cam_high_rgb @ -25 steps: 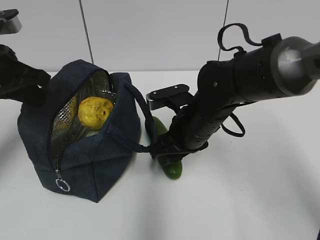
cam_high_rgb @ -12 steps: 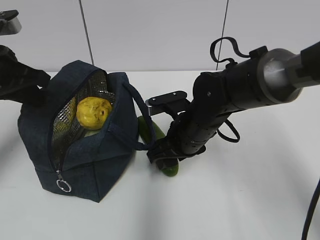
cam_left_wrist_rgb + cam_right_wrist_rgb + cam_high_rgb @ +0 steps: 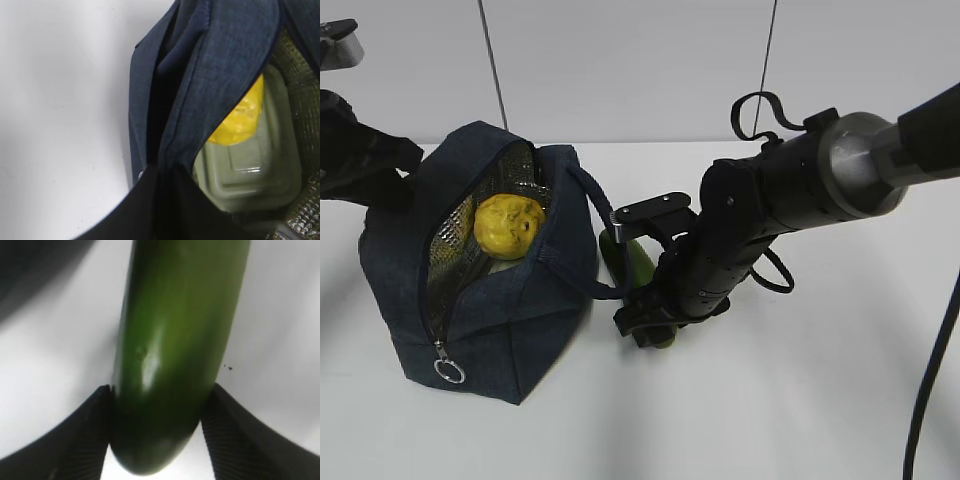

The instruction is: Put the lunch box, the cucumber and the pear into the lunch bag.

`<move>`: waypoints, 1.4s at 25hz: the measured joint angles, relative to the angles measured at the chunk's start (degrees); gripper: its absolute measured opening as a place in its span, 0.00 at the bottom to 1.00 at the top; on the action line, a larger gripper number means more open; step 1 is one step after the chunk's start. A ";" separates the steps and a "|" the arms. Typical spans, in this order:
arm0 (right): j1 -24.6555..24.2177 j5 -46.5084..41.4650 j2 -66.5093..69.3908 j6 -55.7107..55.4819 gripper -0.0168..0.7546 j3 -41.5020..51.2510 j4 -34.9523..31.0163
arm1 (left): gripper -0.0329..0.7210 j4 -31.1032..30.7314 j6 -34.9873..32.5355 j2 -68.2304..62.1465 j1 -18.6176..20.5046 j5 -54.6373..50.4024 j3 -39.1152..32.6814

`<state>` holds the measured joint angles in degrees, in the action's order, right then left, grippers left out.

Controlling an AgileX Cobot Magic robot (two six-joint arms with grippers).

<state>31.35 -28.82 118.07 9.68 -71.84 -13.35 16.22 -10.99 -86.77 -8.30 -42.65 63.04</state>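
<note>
Cucumber [image 3: 175, 355] is lying on the white surface [image 3: 800, 400] just beside the lunch bag [image 3: 510, 330], and my right pincer [image 3: 156, 435] is open around its end. My left pincer is gripping the lunch bag's edge, holding it open. Pear [image 3: 508, 225] is sitting inside the bag on top of the lunch box [image 3: 260, 170].

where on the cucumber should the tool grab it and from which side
Grip the cucumber near its rounded near end, across its narrow width, coming down from above. It lies flat on the table beside the lunch bag, so its top and sides are free. The right tool already straddles that end.
</note>
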 joint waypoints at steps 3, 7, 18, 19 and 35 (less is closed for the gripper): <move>0.00 0.20 0.10 0.00 0.56 -0.04 0.00 | 0.05 0.02 0.00 0.00 0.00 0.00 0.00; 0.00 0.22 0.10 -0.11 0.53 -0.13 0.00 | 0.05 0.02 0.00 0.00 0.00 -0.06 0.00; -0.70 -7.32 -6.14 -6.25 0.51 0.47 10.73 | 0.05 0.06 0.00 0.00 0.00 -0.11 0.00; -0.86 -7.96 -7.00 -7.29 0.51 0.47 12.45 | 0.05 0.06 0.00 0.00 0.00 -0.11 0.00; -1.00 -15.43 -23.93 -21.11 0.51 0.59 30.32 | 0.05 0.29 0.00 0.00 0.00 -0.11 0.00</move>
<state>30.35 -44.25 94.14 -11.43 -71.25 16.96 16.51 -10.99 -86.77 -8.30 -42.76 63.04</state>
